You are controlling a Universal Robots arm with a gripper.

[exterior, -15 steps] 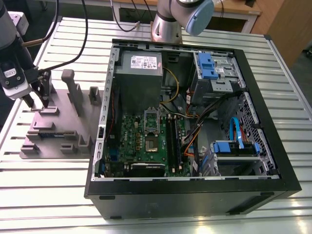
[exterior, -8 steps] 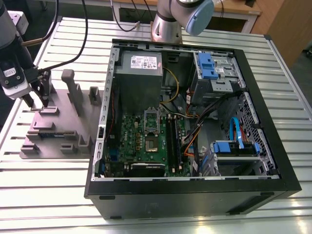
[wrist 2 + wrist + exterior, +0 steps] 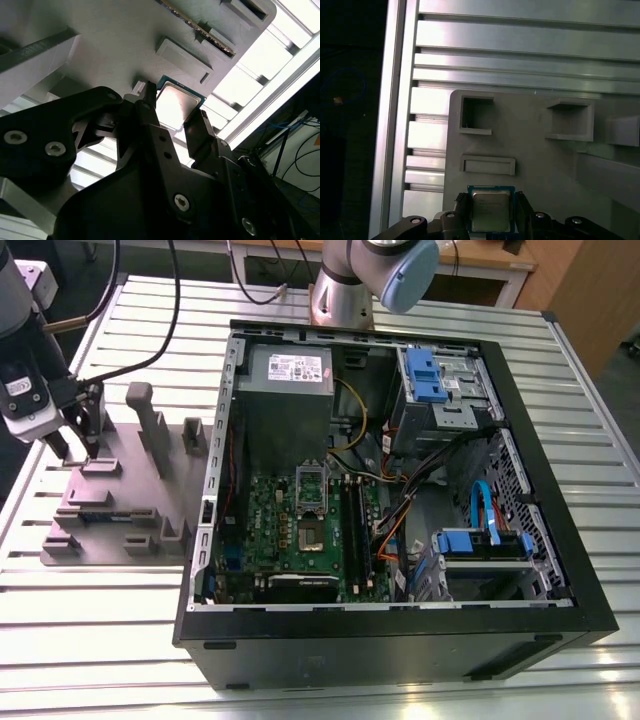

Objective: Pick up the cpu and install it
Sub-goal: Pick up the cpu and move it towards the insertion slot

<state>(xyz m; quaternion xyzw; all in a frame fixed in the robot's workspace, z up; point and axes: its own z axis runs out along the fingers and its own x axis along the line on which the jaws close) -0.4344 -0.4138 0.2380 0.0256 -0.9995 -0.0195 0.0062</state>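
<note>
The cpu (image 3: 491, 210), a small square chip with a silvery top and green rim, sits between my gripper's (image 3: 491, 197) two black fingers in both wrist views. The fingers (image 3: 145, 107) press against its opposite edges, so my gripper (image 3: 172, 110) is shut on the cpu (image 3: 177, 102). It is level with the grey fixture plate (image 3: 530, 150); I cannot tell whether it is lifted off. In the exterior view my gripper (image 3: 78, 452) hangs over the fixture plate's (image 3: 120, 502) far corner at the exterior view's left. The dark, metal-framed socket (image 3: 312, 532) lies on the green board (image 3: 290, 530) inside the open computer case (image 3: 560, 580).
The fixture plate carries upright grey posts (image 3: 150, 425) and small holders beside my gripper. The case's silvery metal side wall (image 3: 215, 490) stands between plate and board. Inside it are a grey power supply (image 3: 285, 390), blue drive brackets (image 3: 425, 375) and loose cables (image 3: 400, 510). A slatted aluminium table (image 3: 100, 640) lies underneath.
</note>
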